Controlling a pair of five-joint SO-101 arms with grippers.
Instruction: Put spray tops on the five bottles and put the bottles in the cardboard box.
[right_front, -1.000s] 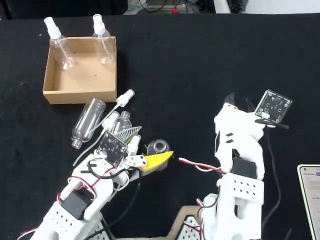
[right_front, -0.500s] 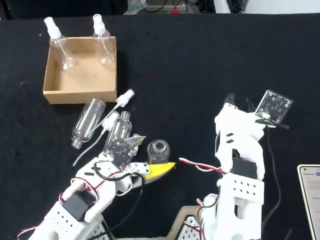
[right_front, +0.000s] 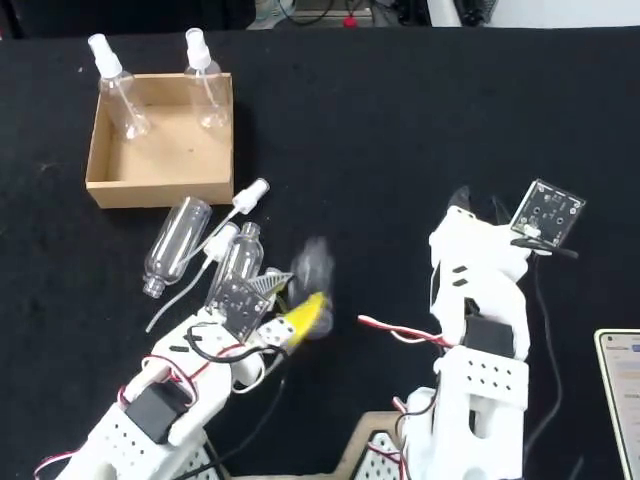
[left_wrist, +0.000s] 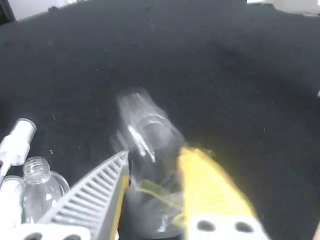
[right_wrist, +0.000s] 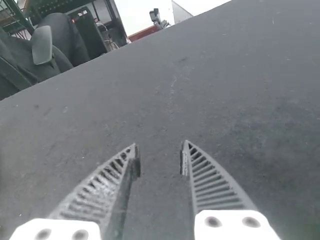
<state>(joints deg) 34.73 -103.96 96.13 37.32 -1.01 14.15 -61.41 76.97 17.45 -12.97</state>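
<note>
A clear capless bottle (right_front: 315, 262) appears blurred and tilted between the fingers of my left gripper (right_front: 300, 292), which is closing on it; the left wrist view shows that bottle (left_wrist: 147, 132) between the grey and yellow fingers of the left gripper (left_wrist: 155, 156). Two more capless bottles (right_front: 177, 240) (right_front: 240, 257) lie beside loose spray tops (right_front: 250, 195) (right_front: 222, 240). The cardboard box (right_front: 160, 178) holds two capped bottles (right_front: 120, 95) (right_front: 207, 85). My right gripper (right_front: 478, 203) (right_wrist: 159, 156) hangs open over bare black cloth, far from the bottles.
A light device (right_front: 620, 395) lies at the table's right edge. In the left wrist view an open bottle neck (left_wrist: 37, 172) and a white spray top (left_wrist: 17, 137) sit close beside the grey finger. Black cloth stretches between the box and the right arm.
The left gripper's yellow finger swung in and began to close on the standing bottle, which tipped and shifted away from the arm. The right arm kept still.
</note>
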